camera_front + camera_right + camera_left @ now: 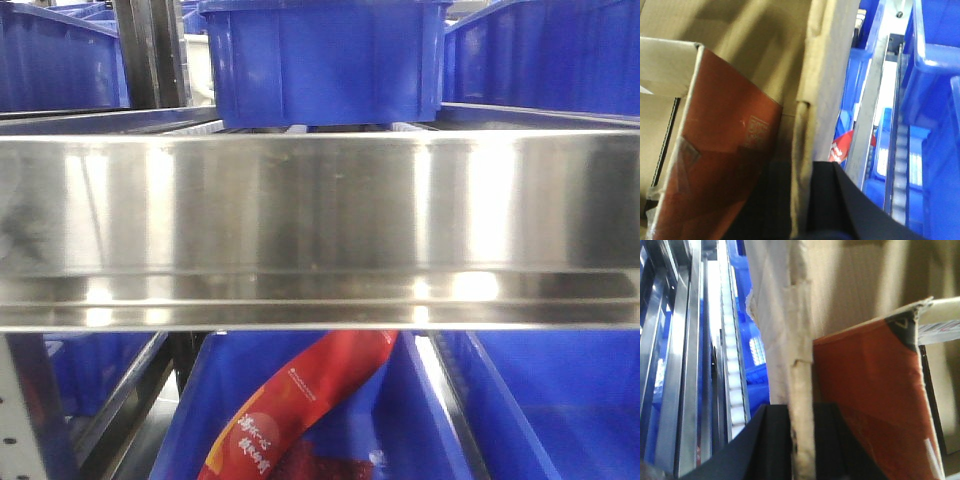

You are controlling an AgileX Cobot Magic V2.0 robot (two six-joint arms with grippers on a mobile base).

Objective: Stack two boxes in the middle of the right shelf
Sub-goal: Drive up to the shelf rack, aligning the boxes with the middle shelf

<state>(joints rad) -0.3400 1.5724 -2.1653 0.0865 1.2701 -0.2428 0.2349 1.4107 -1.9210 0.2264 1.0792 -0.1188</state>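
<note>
Black left claw (802, 412) and black right claw (807, 172) each straddle one side wall of the big plain brown corrugated cardboard carton (785, 315), with the jaws pinched on its raw edge. Along each claw's outer side runs the mirror-bright stainless-steel shelf (320, 220) with its white roller tracks (732, 365), among blue plastic bins (325, 60). On each claw's inner side, inside the brown carton, sits the smaller red-faced cardboard box (870, 400). A red printed packet (300, 400) lies in a bin under the rail.
</note>
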